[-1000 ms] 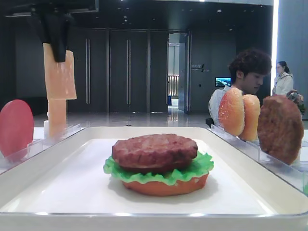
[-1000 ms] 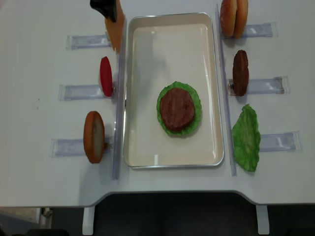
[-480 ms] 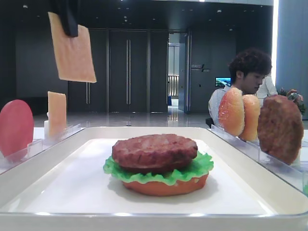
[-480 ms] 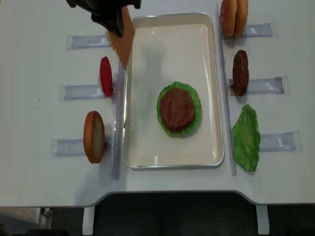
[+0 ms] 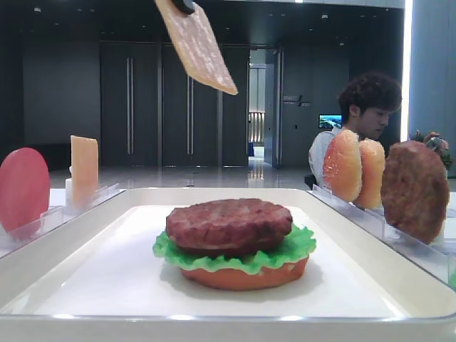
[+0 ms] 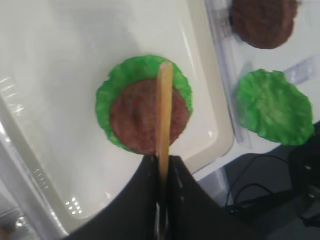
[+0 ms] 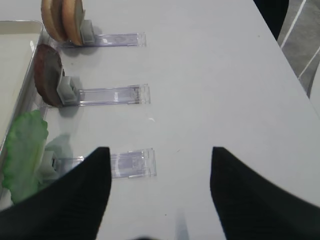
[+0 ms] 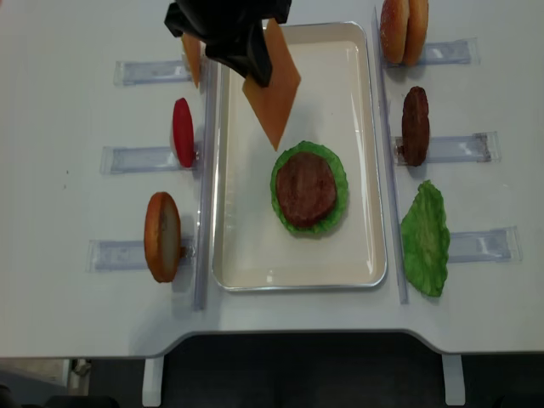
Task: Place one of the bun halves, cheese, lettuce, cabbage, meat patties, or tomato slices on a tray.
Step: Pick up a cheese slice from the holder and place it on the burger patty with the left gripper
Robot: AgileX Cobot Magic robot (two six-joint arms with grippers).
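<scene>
My left gripper [image 8: 253,59] is shut on a pale orange cheese slice [image 8: 274,98], which hangs tilted in the air over the far half of the white tray [image 8: 255,246]. In the left wrist view the cheese [image 6: 164,110] shows edge-on between my pinched fingers, above the meat patty [image 6: 145,120]. That patty [image 8: 304,187] lies on a lettuce leaf [image 8: 337,170] and a bun half [image 5: 242,278] in the tray's middle. The right gripper [image 7: 160,155] stands open with nothing in it, over the bare table to the right of the clear holders.
Left of the tray, clear holders carry another cheese slice [image 8: 192,59], a tomato slice [image 8: 183,132] and a bun half [image 8: 161,236]. On its right stand two bun halves [image 8: 404,31], a patty [image 8: 415,126] and a lettuce leaf [image 8: 425,238]. A person [image 5: 367,114] sits behind the table.
The left gripper has lifted the cheese slice off its holder on the left and carried it right, over the tray, tilting it. The right gripper has no earlier view.
</scene>
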